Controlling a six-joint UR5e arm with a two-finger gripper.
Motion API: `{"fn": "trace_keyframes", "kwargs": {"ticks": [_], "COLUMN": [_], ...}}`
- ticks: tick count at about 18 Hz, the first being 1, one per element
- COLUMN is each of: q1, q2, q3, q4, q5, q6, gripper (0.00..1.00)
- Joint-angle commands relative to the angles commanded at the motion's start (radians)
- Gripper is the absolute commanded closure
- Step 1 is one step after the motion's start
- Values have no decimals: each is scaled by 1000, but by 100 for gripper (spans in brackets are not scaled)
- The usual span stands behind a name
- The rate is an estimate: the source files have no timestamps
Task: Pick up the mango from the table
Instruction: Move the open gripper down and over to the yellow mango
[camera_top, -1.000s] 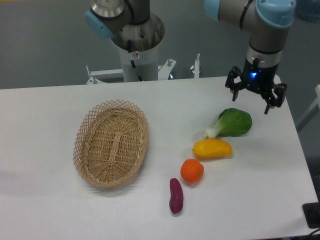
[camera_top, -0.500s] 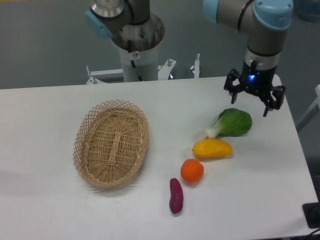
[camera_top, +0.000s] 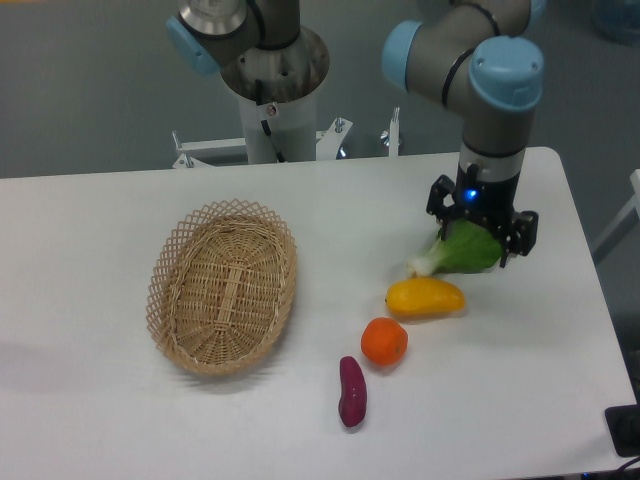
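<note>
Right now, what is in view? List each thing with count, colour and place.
basket: 1, tan wicker, empty, left half of the table
bok choy: 1, green with a white stem, right side, partly behind the gripper
mango: 1, yellow, just in front of the bok choy
orange: 1, orange, front left of the mango
sweet potato: 1, purple, nearest the front edge
table: 1, white
gripper: 1, black, open, over the bok choy
arm: 1, grey with blue caps

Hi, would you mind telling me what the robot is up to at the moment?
The arm's gripper is open and hangs over the leafy green vegetable, just behind the mango. The mango lies untouched on the table, with the orange, the purple sweet potato and the wicker basket nearby.
</note>
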Motion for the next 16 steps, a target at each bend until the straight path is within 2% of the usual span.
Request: {"fn": "trace_keyframes", "kwargs": {"ticks": [2, 7, 9, 13, 16], "q1": [-5, -17, -28, -54, -77], "q2": [-14, -41, -57, -89, -106], "q3": [-8, -32, -38, -48, -72], "q4": [17, 18, 20, 86, 103], "q5": [0, 2, 3, 6, 9], "q6": [43, 186, 189, 186, 172], "gripper": [0, 0, 0, 0, 0]}}
